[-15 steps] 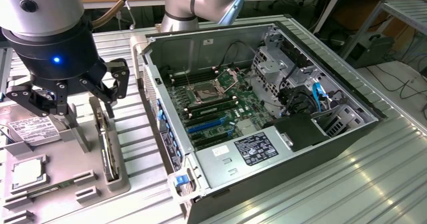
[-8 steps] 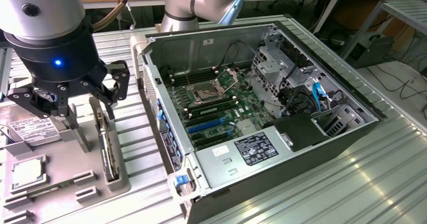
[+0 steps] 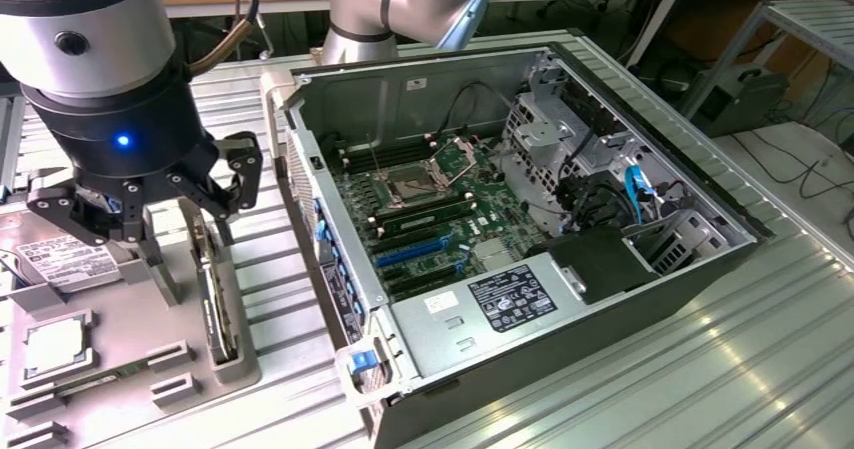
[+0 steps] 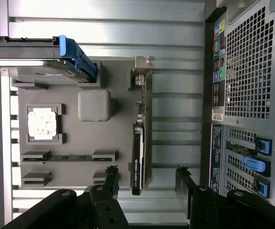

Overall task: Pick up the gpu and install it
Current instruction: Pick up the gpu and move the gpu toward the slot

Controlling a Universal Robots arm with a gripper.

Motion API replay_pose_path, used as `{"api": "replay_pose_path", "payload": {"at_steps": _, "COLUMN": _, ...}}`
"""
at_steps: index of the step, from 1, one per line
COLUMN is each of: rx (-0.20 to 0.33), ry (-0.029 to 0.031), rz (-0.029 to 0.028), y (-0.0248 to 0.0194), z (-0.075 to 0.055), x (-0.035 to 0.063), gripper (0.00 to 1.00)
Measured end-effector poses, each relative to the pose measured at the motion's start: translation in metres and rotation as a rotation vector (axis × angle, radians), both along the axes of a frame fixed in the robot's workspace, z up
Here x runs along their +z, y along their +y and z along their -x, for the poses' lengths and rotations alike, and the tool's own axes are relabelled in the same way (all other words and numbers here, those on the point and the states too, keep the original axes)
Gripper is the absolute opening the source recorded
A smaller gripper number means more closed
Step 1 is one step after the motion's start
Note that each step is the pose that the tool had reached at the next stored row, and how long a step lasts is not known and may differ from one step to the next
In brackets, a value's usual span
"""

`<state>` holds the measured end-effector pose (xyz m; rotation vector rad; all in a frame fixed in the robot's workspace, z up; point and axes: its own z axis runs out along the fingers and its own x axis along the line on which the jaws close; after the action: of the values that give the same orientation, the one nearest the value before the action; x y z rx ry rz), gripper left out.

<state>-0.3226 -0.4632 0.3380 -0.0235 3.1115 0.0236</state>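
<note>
- A robot arm's black hand point(image 3: 150, 214) is hovering above a gray holder tray point(image 3: 140, 314), at about nine o'clock in the exterior view.
- The hand is released, with its fingers point(image 4: 182, 179) spreading wide apart and grasping nothing.
- The gpu point(image 3: 214, 299), a thin dark card, is standing on its long edge in a slot of the tray, just below the hand and toward its five o'clock in the exterior view.
- In the wrist view, the gpu is lying in line with the gap between the two fingers, with its silvery bracket point(image 4: 142, 71) at the end far from the hand.
- A hard drive point(image 3: 67, 264) with a white label and a small square CPU chip point(image 3: 54, 341) are also sitting in the tray, at the gpu's nine o'clock in the exterior view.
- An open computer case point(image 3: 441, 99) is lying on the ribbed metal bench point(image 3: 747, 369), at the tray's three o'clock, with its green motherboard point(image 3: 441, 219) facing up.
</note>
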Motion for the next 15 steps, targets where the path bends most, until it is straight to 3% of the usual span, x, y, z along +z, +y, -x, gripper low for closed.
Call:
{"api": "replay_pose_path", "payload": {"at_steps": 6, "rx": 0.007, "ry": 0.0009, "rz": 0.0001, "y": 0.0, "z": 0.001, "x": -0.0127, "gripper": 0.6}}
{"api": "replay_pose_path", "payload": {"at_steps": 9, "rx": 0.007, "ry": 0.0084, "rz": -0.0001, "y": 0.0, "z": 0.001, "x": -0.0182, "gripper": 0.6}}
{"api": "replay_pose_path", "payload": {"at_steps": 13, "rx": 0.007, "ry": 0.0254, "rz": 0.0, "y": 0.0, "z": 0.001, "x": -0.0228, "gripper": 0.6}}
{"api": "replay_pose_path", "payload": {"at_steps": 15, "rx": 0.007, "ry": 0.0278, "rz": 0.0, "y": 0.0001, "z": 0.001, "x": -0.0264, "gripper": 0.6}}
